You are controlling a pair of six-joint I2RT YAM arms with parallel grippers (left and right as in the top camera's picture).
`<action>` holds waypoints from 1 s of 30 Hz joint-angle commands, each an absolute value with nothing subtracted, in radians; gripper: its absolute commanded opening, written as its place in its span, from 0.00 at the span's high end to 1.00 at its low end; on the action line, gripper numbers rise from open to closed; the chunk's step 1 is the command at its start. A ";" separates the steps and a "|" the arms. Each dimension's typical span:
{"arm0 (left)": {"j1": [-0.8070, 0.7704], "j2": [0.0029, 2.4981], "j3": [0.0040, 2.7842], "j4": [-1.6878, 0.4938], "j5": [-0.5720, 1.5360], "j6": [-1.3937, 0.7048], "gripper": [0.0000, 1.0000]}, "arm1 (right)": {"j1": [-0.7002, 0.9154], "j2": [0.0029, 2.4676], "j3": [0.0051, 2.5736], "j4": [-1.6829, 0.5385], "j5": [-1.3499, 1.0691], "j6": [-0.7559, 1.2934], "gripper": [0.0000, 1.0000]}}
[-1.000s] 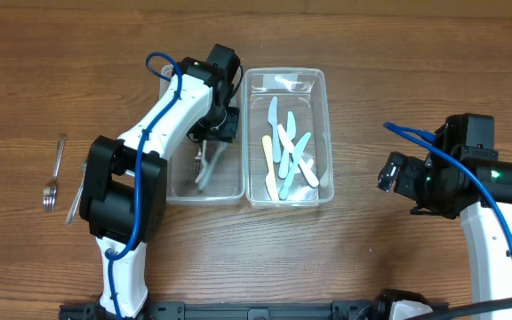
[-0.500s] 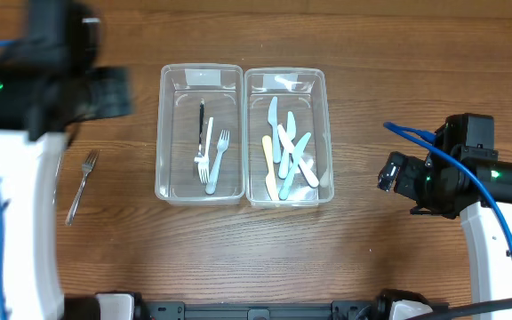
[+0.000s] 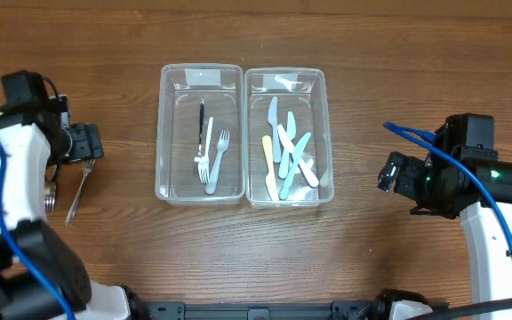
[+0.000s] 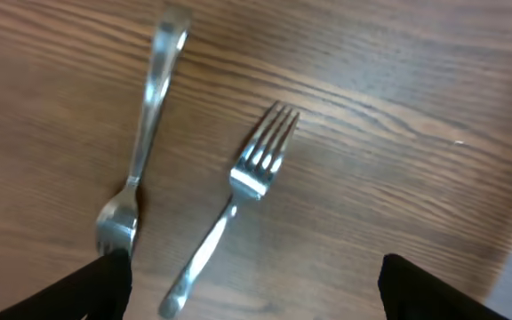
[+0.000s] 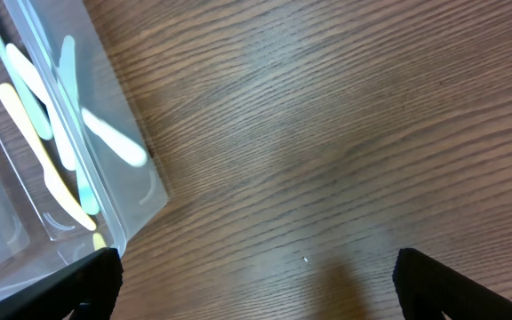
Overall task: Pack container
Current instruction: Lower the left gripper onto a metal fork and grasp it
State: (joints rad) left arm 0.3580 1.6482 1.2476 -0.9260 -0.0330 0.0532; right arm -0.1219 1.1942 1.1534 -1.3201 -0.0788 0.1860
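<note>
Two clear plastic containers stand side by side. The left container (image 3: 161,133) holds several forks (image 3: 213,162). The right container (image 3: 327,133) holds several pastel plastic knives (image 3: 287,153), also seen in the right wrist view (image 5: 52,169). Two metal forks lie loose on the table at far left: one (image 3: 78,191) (image 4: 238,200) and one (image 3: 50,196) (image 4: 145,133) partly under my left arm. My left gripper (image 3: 85,142) (image 4: 256,298) is open above these two forks. My right gripper (image 3: 391,173) (image 5: 269,289) is open and empty, right of the knife container.
The wooden table (image 3: 372,71) runs across the whole view. The right container's corner (image 5: 154,200) is close to my right gripper's left finger. A blue cable (image 3: 407,132) loops off the right arm.
My left arm has left the left container and swung to the far left, now over the two loose forks. The right arm has not moved.
</note>
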 commanded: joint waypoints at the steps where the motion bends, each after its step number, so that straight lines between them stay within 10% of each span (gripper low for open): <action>1: 0.361 1.779 1.239 -0.894 -0.007 0.129 0.13 | -0.117 1.188 1.155 -1.314 -0.084 0.183 0.00; 16: 0.361 2.027 1.239 -0.828 -0.007 0.135 0.16 | -0.117 1.188 1.155 -1.314 -0.081 0.182 0.00; 30: 0.360 2.027 1.239 -0.749 -0.007 0.150 0.63 | -0.117 1.188 1.155 -1.314 -0.080 0.182 0.00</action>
State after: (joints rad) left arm 0.3580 1.9667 1.2518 -0.7597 -0.0044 0.1349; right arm -0.1219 1.1942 1.1534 -1.3201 -0.0784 0.1860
